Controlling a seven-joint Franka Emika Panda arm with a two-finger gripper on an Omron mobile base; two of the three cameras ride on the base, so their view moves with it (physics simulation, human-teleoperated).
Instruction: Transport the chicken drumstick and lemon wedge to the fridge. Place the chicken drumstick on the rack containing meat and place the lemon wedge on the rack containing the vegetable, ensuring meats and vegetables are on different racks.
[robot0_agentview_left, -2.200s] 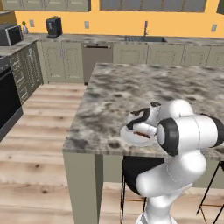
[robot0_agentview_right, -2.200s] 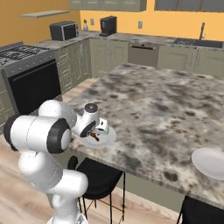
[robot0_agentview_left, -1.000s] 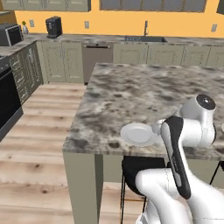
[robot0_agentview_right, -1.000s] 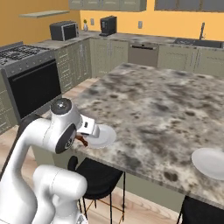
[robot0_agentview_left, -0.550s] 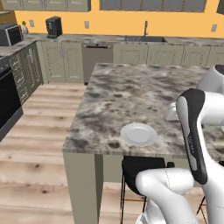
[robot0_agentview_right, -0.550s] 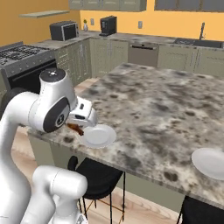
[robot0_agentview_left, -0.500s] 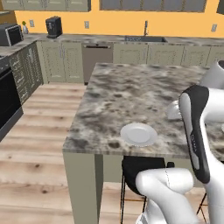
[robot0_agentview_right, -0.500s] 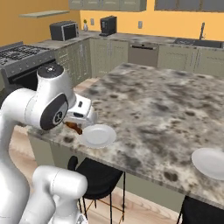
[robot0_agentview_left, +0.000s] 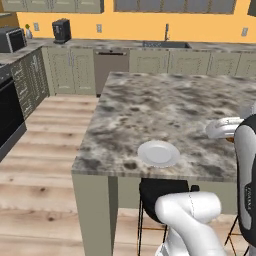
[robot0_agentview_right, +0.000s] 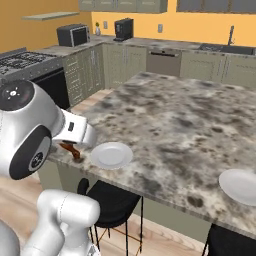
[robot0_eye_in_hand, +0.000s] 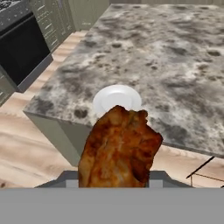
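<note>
Filling the lower centre of the hand view, the drumstick sits right at the gripper, clamped betw. the jaws, which stand part-way closed on it; fingertips hidden behind the meat. In the right base view the drumstick shows as a small brown bit at left-centre, under the white hand, just off the counter edge. A plate w/ nothing on it lies near that edge, just beside the drumstick; same plate is at centre of the hand view, above the meat. 2nd plate at lower right of the right base view, well apart. Left base view: near plate at centre, gripper at right. Stool under the counter. Microwave upper left.
</note>
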